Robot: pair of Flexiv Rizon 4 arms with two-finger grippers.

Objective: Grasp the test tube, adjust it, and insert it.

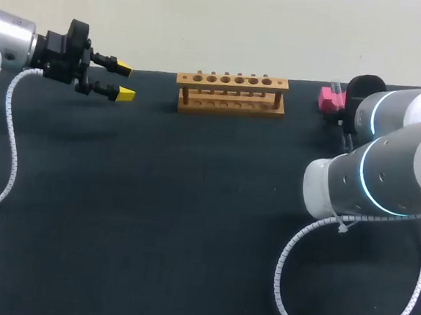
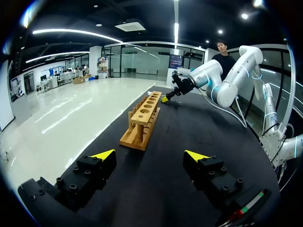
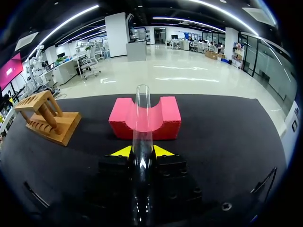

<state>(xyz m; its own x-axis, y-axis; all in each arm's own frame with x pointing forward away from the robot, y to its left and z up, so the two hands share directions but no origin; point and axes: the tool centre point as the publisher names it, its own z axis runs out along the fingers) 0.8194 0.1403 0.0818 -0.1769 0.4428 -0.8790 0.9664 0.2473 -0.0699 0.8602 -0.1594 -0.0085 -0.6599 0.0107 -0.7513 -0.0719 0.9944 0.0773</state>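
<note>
A clear glass test tube lies in the groove of a pink foam block, seen in the head view as a tube on a pink block at the far right. My right gripper is shut on the tube's middle, a yellow tip pressed to each side. In the head view my right arm hides that gripper. The wooden tube rack stands at the far middle, its holes unfilled. My left gripper hangs open and holds nothing, left of the rack.
The black table top stretches bare between the arms. White coiled cables trail from both arms over the table's sides. The rack stands well to the side of the pink block.
</note>
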